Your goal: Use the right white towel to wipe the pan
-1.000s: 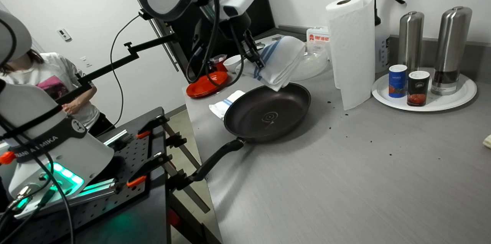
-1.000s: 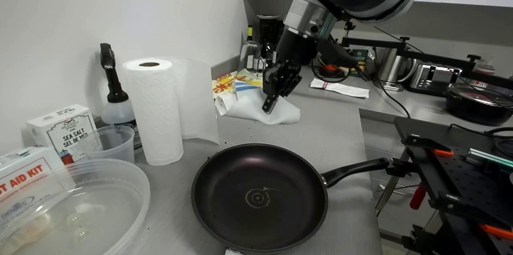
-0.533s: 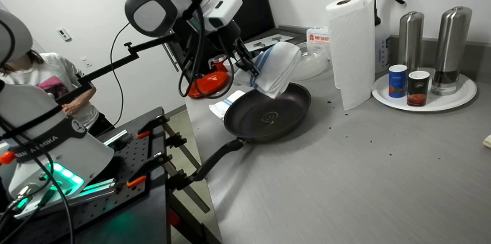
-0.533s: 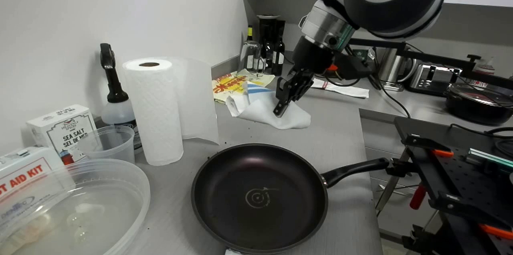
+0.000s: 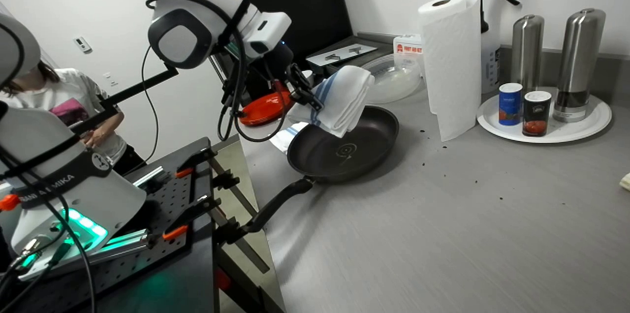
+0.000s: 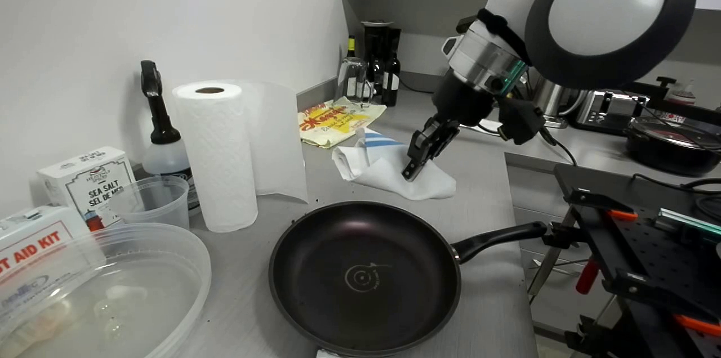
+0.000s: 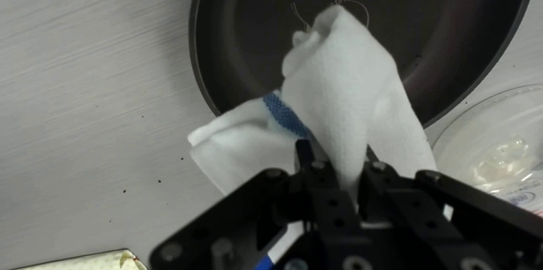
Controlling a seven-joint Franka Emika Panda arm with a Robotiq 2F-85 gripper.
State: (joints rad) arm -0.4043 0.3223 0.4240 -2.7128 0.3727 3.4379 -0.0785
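The right white towel, a folded white cloth with blue stripes, shows in both exterior views and in the wrist view. My gripper is shut on a fold of it; it also shows in an exterior view and in the wrist view. The towel hangs in the air, its ends sticking out on both sides of the fingers. The black pan lies on the counter below, also visible in an exterior view and the wrist view. The towel hides part of the pan.
Another white cloth with blue stripes lies against the pan. The paper-towel roll and a clear plastic bowl stand near the pan. A red dish is beside the arm. The pan's handle reaches past the counter edge.
My gripper has moved with the towel, down and left in an exterior view and down and right in another, lower towards the pan. The pan has not moved.
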